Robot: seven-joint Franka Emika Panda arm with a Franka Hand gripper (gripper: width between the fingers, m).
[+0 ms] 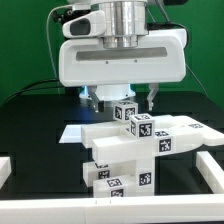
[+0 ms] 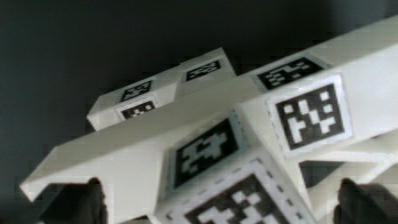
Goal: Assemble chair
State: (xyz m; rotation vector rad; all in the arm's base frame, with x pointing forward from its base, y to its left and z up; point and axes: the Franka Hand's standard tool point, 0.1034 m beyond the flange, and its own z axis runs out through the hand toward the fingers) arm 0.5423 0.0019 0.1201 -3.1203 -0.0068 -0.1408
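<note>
In the exterior view, the gripper [image 1: 119,101] hung low over a cluster of white chair parts [image 1: 135,145] that lay together in the middle of the black table [image 1: 35,125]. A small tagged piece [image 1: 125,110] stood right under the white body of the hand, between the dark fingers. It was not pinched there: the gripper was wide open, and the fingers stood clear of it. Below it, a long flat part [image 1: 175,133] reached toward the exterior view's right, and more tagged blocks [image 1: 117,172] lay nearer to the camera. White rails [image 1: 209,167] stood at the table's edges. Behind the table, the wall was green.

In the wrist view, the white parts [image 2: 214,130] filled somewhat over half of the picture, very close and tilted, with several marker tags on their faces. The two fingertips [image 2: 68,198] showed dark in the corners, well apart, with the nearest tagged block [image 2: 240,200] between them. They did not touch its sides. The table [image 2: 71,50] behind was dark and bare.

I judged that the step was to seize or seat one part on the cluster. To do it well, the fingers should close squarely on flat opposite faces, and the arm should move slowly, because the neighbouring parts touched one another and a skewed grip could push them out of position.
</note>
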